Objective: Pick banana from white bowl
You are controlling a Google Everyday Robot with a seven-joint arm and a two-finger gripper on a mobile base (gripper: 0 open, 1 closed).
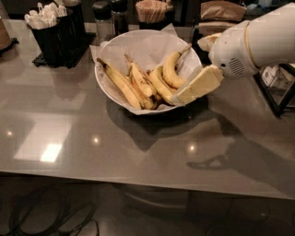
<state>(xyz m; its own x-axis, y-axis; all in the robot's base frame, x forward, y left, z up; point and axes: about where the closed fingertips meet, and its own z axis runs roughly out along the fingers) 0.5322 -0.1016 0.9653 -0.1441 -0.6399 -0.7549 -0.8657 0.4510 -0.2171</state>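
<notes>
The white bowl [99, 79], lined with crinkled white paper, stands on the grey table and holds several bananas. The strongly curved yellow banana [169, 70] lies at the bowl's right side, its pale stem pointing up and to the right. A long straight banana [119, 83] and shorter spotted bananas [142, 82] lie to its left. My gripper [183, 96], cream-coloured on a white arm, reaches in from the right. It hangs at the bowl's front right rim, just right of and below the curved banana.
A black holder with white cutlery [51, 28] stands at the back left. Shakers [110, 17] and a cup of stirrers [152, 10] stand behind the bowl. A black stand [275, 90] is at the right. Cables [41, 216] lie on the floor below the table's front edge.
</notes>
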